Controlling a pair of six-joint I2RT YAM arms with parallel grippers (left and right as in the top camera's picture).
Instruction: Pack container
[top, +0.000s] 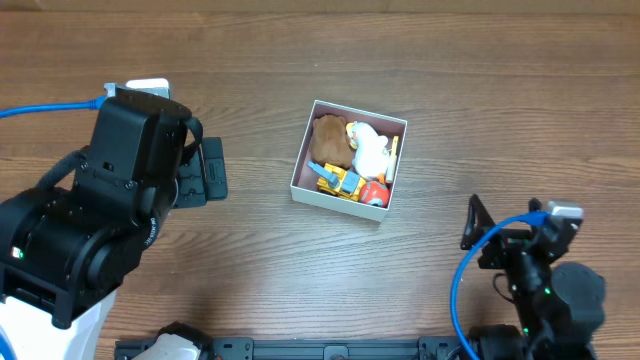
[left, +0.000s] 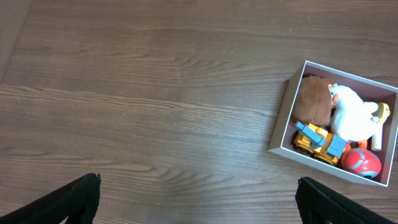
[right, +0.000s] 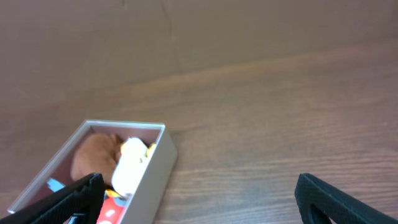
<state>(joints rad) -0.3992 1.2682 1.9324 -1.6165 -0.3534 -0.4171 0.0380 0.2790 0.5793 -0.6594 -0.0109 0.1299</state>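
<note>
The container (top: 330, 199) is a square white box with a pink inside, standing at the table's middle. It holds a brown plush (top: 328, 140), a white plush duck (top: 370, 150), a yellow and blue toy truck (top: 340, 181) and a red ball (top: 374, 194). My left gripper (top: 205, 170) is open and empty, well to the left of the box. In the left wrist view its fingers (left: 199, 193) frame bare wood, with the box (left: 281, 124) at the right. My right gripper (top: 500, 222) is open and empty, to the box's lower right. In the right wrist view the box shows at the lower left.
A blue cable (top: 50, 108) runs to the left arm and another (top: 462, 280) loops by the right arm. A black bar (top: 300, 350) lies along the table's front edge. Bare wood surrounds the box.
</note>
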